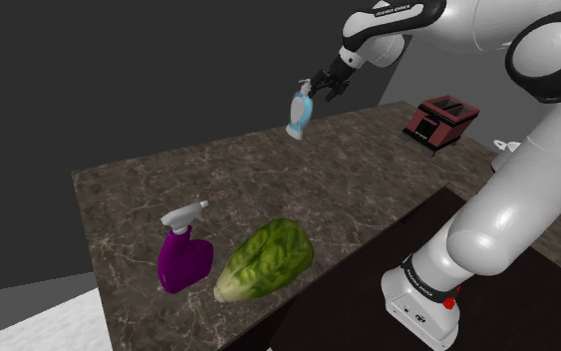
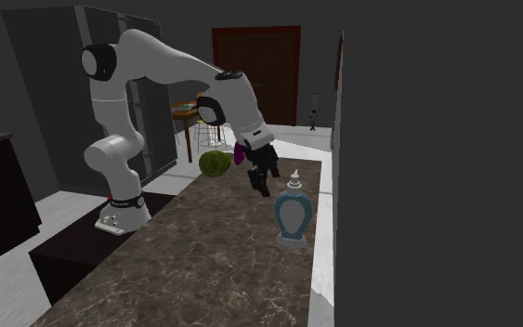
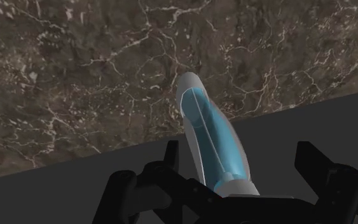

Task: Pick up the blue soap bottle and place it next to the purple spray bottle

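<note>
The end effector (image 3: 239,153) hangs with fingers wide apart near the upright blue soap bottle (image 1: 299,115) at the worktop's (image 1: 368,170) far edge, well apart from the purple spray bottle (image 1: 182,257)

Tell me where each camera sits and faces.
Shoulder view: beside the stand, looking down across the counter at the soap bottle; arm and stand show.
Second exterior view: across the counter from the stand, facing the arm; whole arm shows.
Wrist view: on the gripper, looking down at the bottle; open fingers show.
All share the bottle.
</note>
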Robot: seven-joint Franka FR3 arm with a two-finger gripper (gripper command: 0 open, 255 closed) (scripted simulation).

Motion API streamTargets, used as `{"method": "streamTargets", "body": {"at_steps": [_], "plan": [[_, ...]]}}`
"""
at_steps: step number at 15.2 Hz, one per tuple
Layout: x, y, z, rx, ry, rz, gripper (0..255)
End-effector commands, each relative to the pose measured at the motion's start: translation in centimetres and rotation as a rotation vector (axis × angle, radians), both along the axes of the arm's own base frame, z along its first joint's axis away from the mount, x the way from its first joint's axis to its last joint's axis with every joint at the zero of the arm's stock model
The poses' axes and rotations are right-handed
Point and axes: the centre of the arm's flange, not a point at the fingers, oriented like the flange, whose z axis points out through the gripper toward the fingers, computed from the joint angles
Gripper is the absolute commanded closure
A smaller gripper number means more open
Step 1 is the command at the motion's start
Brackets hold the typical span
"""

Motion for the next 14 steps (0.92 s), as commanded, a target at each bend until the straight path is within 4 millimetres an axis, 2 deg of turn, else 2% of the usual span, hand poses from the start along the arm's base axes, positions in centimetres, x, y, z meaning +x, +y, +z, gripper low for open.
{"method": "streamTargets", "body": {"at_steps": [1,8,14], "plan": [[2.0,-1.0,-0.6,0.017,-0.029,-0.006,0],[3.2,-0.3,-4.0,0.017,-0.029,-0.006,0],[3.3,-0.2,-4.3,0.017,-0.029,-0.006,0]]}}
